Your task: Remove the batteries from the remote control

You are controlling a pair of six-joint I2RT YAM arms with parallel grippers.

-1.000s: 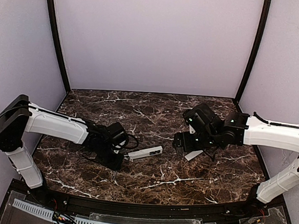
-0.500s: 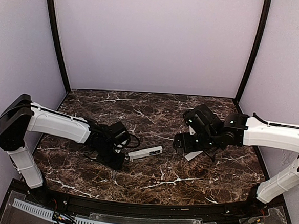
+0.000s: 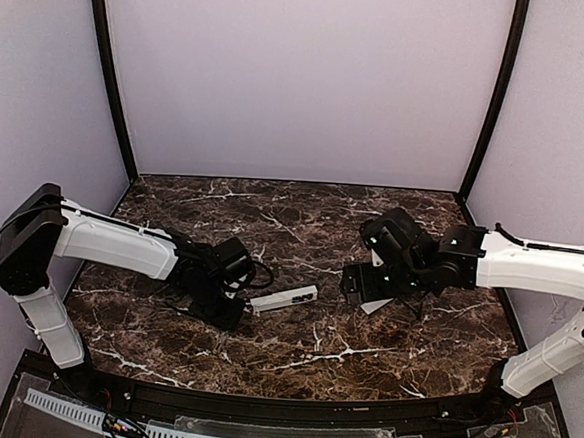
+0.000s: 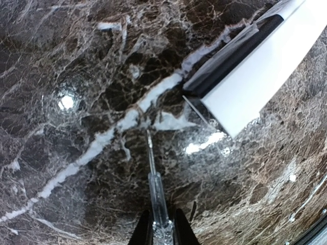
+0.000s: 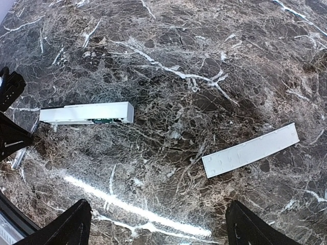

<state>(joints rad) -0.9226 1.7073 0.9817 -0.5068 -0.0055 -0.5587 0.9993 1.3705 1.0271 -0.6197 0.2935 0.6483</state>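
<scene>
We note little change: the right arm has drifted slightly. The remote (image 3: 283,299) lies unmoved mid-table, with its cover (image 5: 250,150) off and apart from it. Right claw (image 5: 157,214) is wide and empty. Left claw (image 4: 161,227) is narrow, pinching a slim rod (image 4: 155,184) near the remote's open end. We judge the batteries are still inside.

Lab test booth, lilac walls (image 3: 302,79), marble tabletop (image 3: 307,212)
</scene>
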